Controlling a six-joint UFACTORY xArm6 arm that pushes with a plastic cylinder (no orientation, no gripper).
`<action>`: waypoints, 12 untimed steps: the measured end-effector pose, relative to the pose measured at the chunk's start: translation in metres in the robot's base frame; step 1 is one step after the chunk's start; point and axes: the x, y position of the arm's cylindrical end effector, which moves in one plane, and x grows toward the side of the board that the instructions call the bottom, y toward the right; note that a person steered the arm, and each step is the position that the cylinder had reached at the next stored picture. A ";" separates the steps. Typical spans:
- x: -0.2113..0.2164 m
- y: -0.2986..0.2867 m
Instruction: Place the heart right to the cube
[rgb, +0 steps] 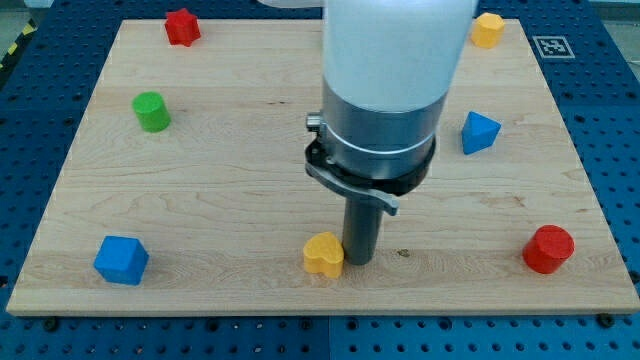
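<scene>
The rod's tip (358, 262) rests on the wooden board (250, 200), touching the right side of the yellow heart (323, 254) near the view's bottom centre. The blue cube (121, 260) sits well apart at bottom left. A green cylinder (152, 111) stands at left, a red star-shaped block (181, 26) at top left. A yellow block (487, 30) lies at top right, a blue pyramid-like block (479, 132) at right, a red cylinder (549, 249) at bottom right
</scene>
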 end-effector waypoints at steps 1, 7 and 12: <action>0.004 -0.021; 0.016 -0.147; -0.067 0.190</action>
